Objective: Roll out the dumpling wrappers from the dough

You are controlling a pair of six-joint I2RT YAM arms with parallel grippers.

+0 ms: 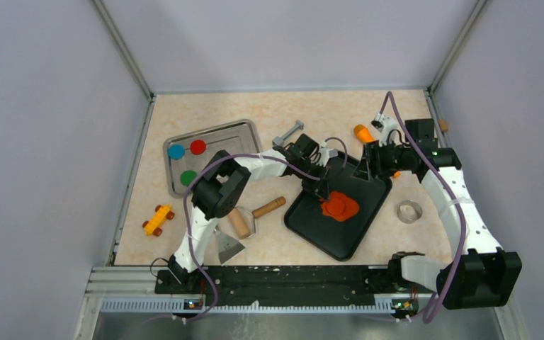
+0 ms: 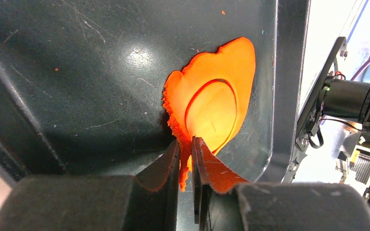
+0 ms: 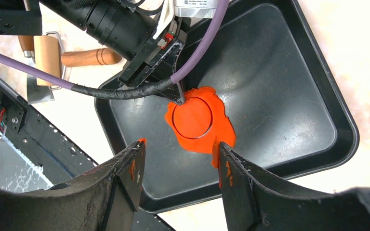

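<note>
The dough (image 2: 212,96) is soft orange-red clay, smooth and faintly shiny on its flat face, rough and crumbly along its ragged edge. The black tray (image 2: 77,72) looks like coated metal, finely scratched. The left pincer (image 2: 185,144) and right pincer (image 3: 179,144) are matt black and grainy, smeared with orange clay. The metal tray (image 1: 248,129) has a dull brushed finish. The roller (image 1: 268,207) is plain wood, the ring (image 1: 409,211) bare metal, the table (image 1: 269,106) matt and speckled.
</note>
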